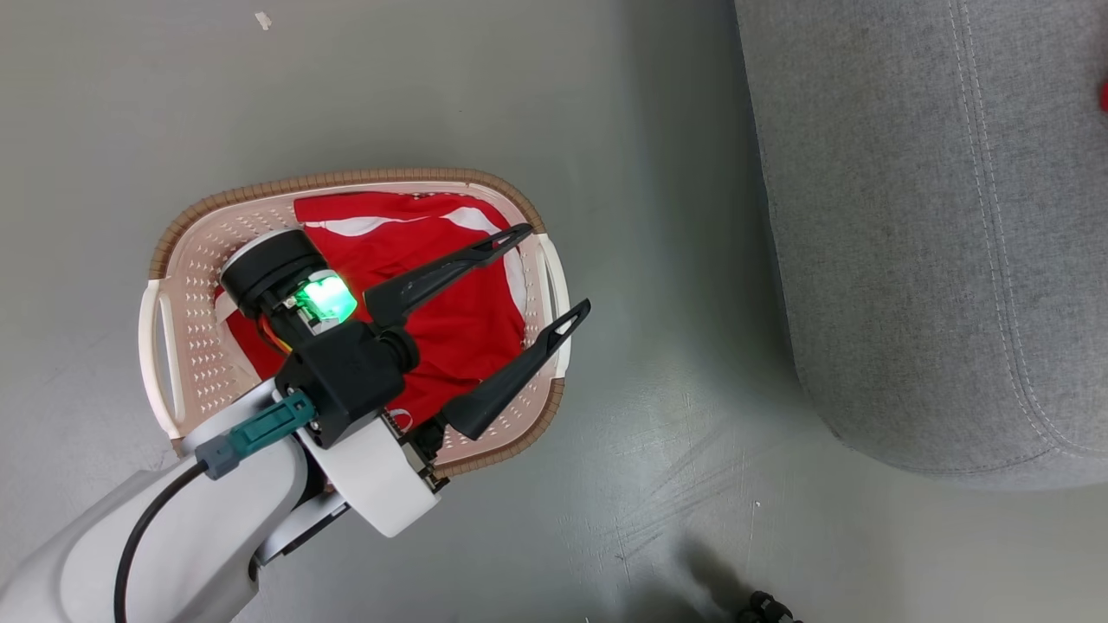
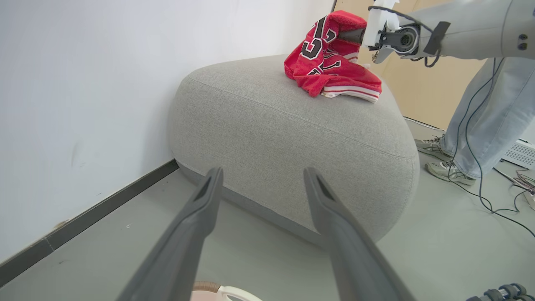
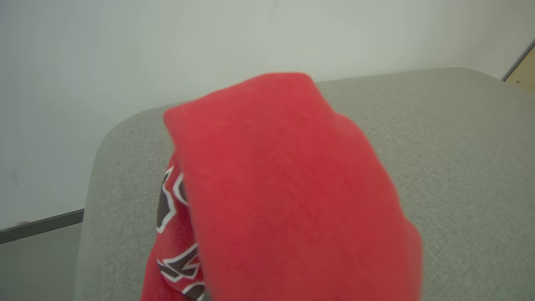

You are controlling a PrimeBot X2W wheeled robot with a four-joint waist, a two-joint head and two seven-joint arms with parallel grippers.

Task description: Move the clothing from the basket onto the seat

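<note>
Grey floor (image 1: 433,86) under basket (image 1: 186,260) and seat (image 1: 909,216)

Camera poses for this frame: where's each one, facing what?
Head: above, facing down at basket, red clothing, seat; left gripper, open, over basket.
Left wrist: low over basket, facing seat; own fingers, right gripper in jersey, person's legs.
Right wrist: over seat, facing wall; jersey drapes close ahead.
Shared: both wrist views show jersey, seat.

R wrist view: jersey (image 3: 292,188) blurred close-up, hiding right gripper (image 2: 351,36) fingers; numbers partly covered lower left. Head view: left arm (image 1: 216,510) blocks much of basket (image 1: 199,251) & red garment (image 1: 467,320); seat (image 1: 935,216) cut off top/right.
</note>
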